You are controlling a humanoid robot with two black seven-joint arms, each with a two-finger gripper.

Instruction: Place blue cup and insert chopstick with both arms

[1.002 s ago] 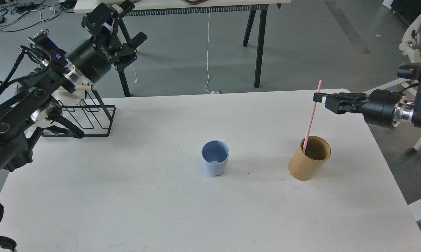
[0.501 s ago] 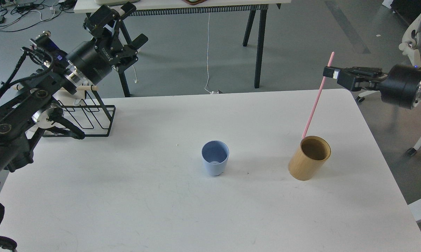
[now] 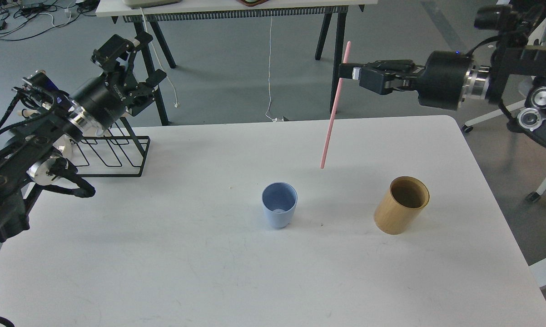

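Note:
The blue cup stands upright and empty at the middle of the white table. My right gripper is shut on the pink chopstick near its top end. The stick hangs tilted in the air, its lower tip above the table a little up and right of the cup. My left gripper is open and empty, raised over the far left, above the black wire rack.
A tan wooden cylinder holder stands empty to the right of the cup. The wire rack sits at the table's back left corner. Table legs and cables lie on the floor beyond the far edge.
My right gripper lifted the pink chopstick out of the tan holder and carried it up and left toward the cup. My left arm drew back a little to the left.

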